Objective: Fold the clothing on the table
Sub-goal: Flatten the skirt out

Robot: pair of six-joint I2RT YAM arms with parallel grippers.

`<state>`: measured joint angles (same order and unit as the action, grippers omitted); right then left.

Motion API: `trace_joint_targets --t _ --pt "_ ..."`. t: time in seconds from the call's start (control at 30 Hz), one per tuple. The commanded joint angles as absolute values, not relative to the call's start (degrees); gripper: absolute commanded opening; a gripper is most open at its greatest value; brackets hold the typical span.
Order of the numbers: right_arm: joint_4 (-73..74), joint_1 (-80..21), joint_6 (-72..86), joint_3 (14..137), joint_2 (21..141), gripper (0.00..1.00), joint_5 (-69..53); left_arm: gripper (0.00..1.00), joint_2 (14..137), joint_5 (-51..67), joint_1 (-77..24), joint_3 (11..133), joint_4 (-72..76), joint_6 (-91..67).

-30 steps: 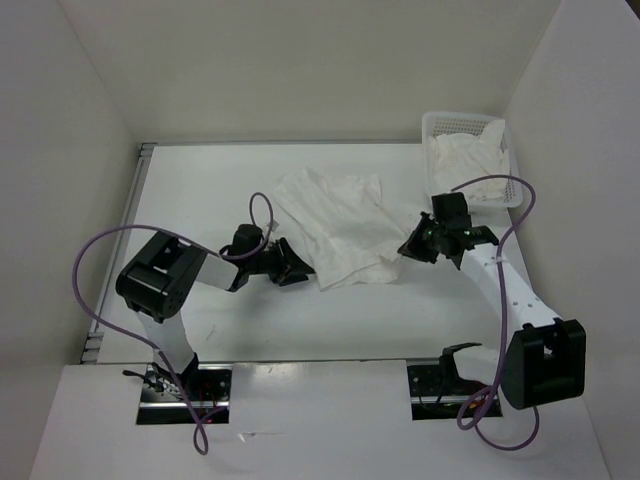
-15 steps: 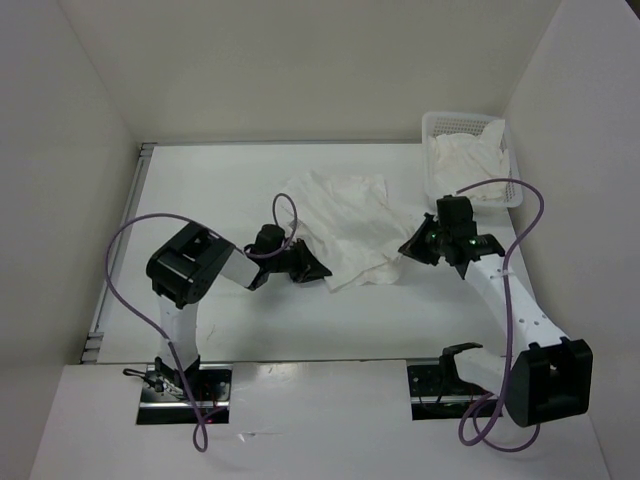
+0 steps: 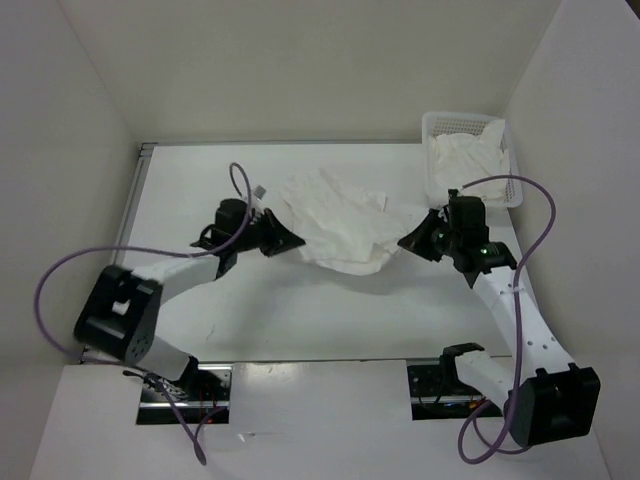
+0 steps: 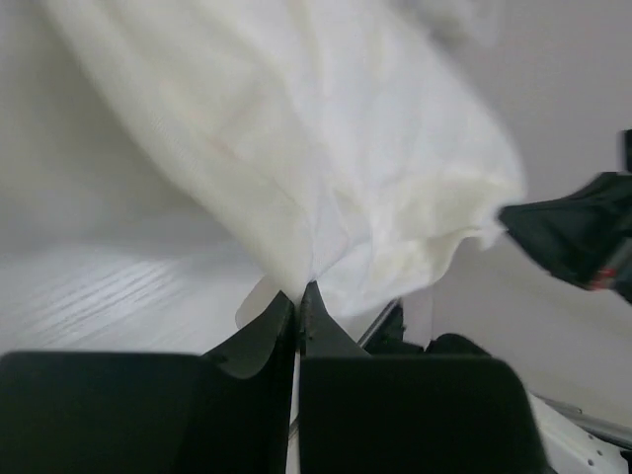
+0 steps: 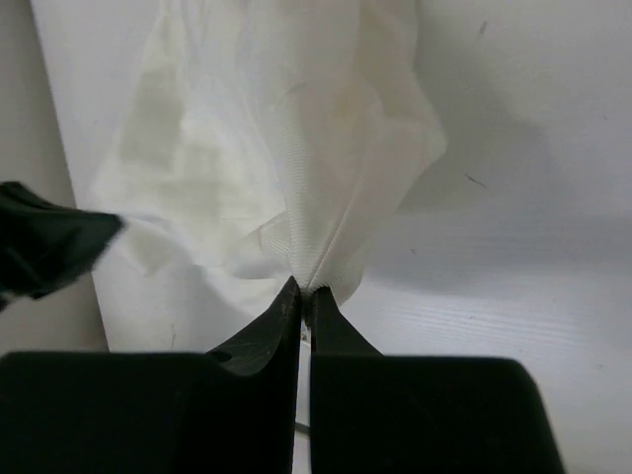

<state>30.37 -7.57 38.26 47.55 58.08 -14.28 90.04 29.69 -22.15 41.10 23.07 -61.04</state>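
The clothing (image 3: pixel 340 222), thin wrinkled white fabric, hangs stretched between my two grippers over the middle of the table (image 3: pixel 300 320). My left gripper (image 3: pixel 290 240) is shut on its left edge; in the left wrist view the cloth (image 4: pixel 326 158) bunches right at the closed tips (image 4: pixel 299 293). On the opposite side, my right gripper (image 3: pixel 408 243) is shut on the cloth's right edge, and its wrist view shows the fabric (image 5: pixel 296 148) pinched between the tips (image 5: pixel 305 294). The garment's lower edge sags toward the tabletop.
A white mesh basket (image 3: pixel 440 125) holding bunched white cloth (image 3: pixel 468 160) stands at the back right corner. White walls enclose the table on three sides. Purple cables loop off both arms.
My left gripper has shut on the cloth's left edge and moved up and back, lifting it. The garment now hangs spread between both grippers. The right gripper rose slightly.
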Motion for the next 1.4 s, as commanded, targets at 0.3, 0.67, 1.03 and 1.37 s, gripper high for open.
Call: trace_joint_targets --t 0.3,0.67,1.03,1.37 --pt "28.7 -6.6 27.3 55.2 48.3 0.0 -24.3 0.0 61.3 35.1 -7.6 50.7 -0.2 -46.0" --pt "29.5 -8.8 27.7 53.3 38.5 0.0 -41.7 0.0 52.7 46.6 -6.9 52.4 -8.5 -43.8" --pt "18.8 -7.2 32.9 50.4 51.3 0.0 -27.1 0.0 71.7 48.2 -0.5 52.7 0.7 -43.0" --pt "17.5 -1.0 25.1 83.1 92.4 0.0 -30.3 0.0 102.2 51.2 4.9 81.1 7.0 -47.0"
